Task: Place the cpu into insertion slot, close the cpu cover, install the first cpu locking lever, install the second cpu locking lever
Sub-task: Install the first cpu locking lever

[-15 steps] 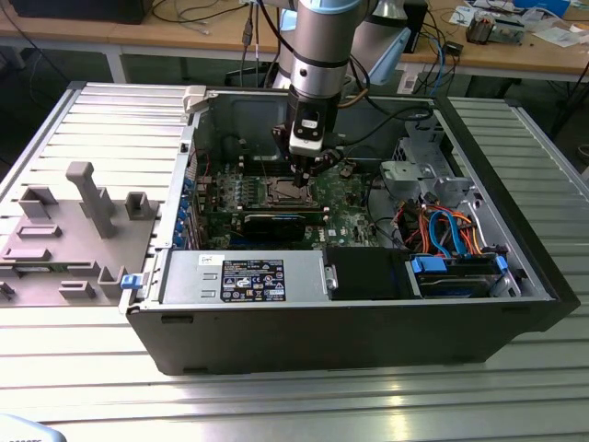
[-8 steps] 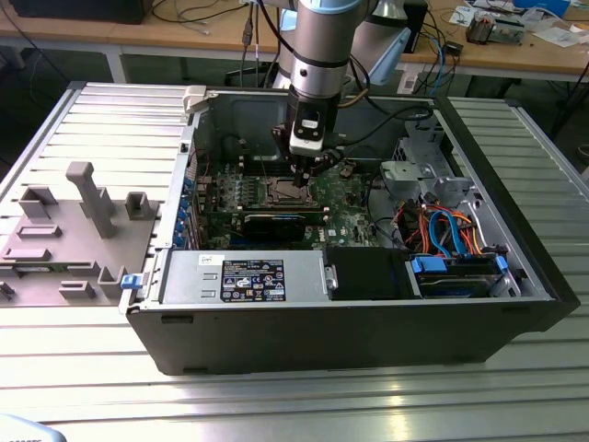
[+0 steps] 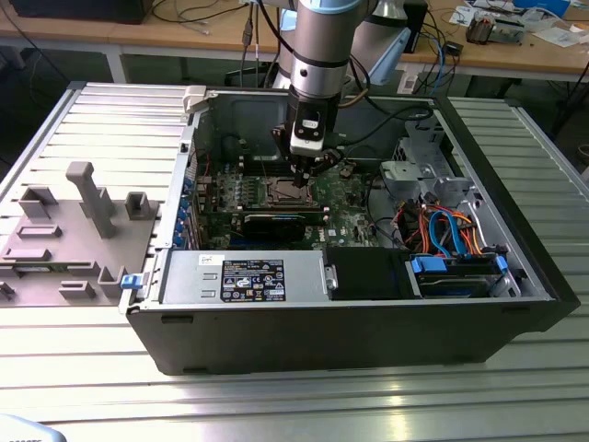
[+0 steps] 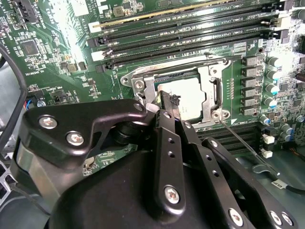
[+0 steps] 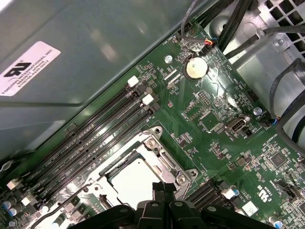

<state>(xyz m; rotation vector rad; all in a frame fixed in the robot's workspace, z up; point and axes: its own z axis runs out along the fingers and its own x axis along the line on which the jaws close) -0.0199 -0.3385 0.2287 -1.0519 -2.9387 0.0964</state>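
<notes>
cpu (image 4: 185, 99): seated in insertion slot (image 5: 188, 172), light, fragile.
cpu cover (image 4: 208, 110): thin, stiff; edge grip.
tool (image 4: 167, 102): fingers together, empty.

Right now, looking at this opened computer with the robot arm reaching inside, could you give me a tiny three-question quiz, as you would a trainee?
1. True or false: the cpu already lies in the insertion slot.
2. Multiple choice: in the second wrist view, the gripper is nearest to A) the long black memory slots, B) an edge of the cpu, C) the round coin battery.
3. Fill in: the cpu cover lies ____ over the socket, framing the pale chip.

Key: 1 true; 2 B; 3 flat (closed).
</notes>
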